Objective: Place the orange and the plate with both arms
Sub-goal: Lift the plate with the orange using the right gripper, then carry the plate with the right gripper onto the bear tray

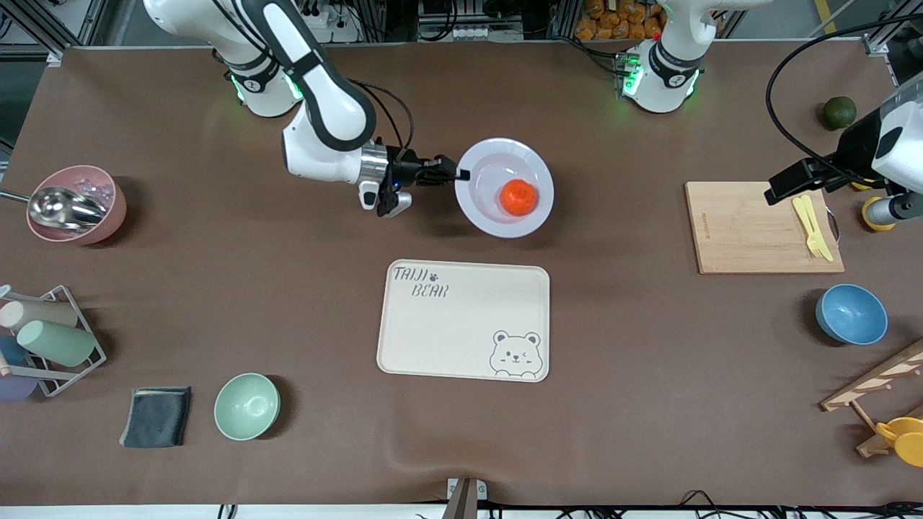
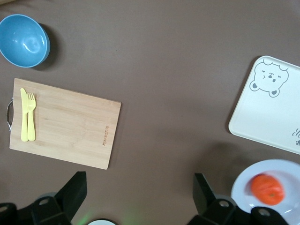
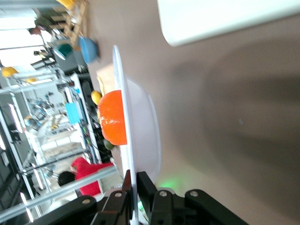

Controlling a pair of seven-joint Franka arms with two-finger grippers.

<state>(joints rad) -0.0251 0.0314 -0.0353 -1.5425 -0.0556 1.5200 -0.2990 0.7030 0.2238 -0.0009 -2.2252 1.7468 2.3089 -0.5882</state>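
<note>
Right hand pinches the plate by its rim edge, keeping it level so the orange stays in the well, just past the fingertips. Tray likely the drop target. Left hand waits spread over the cutting board.

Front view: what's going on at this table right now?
The right pincer is shut on the rim of the plate, with the orange sitting in the plate's well. The right wrist view shows the rim pinched between the fingers. The plate is farther from the front camera than the bear-print tray, which has nothing on it. The left pincer waits open over the cutting board at the left arm's end.
</note>
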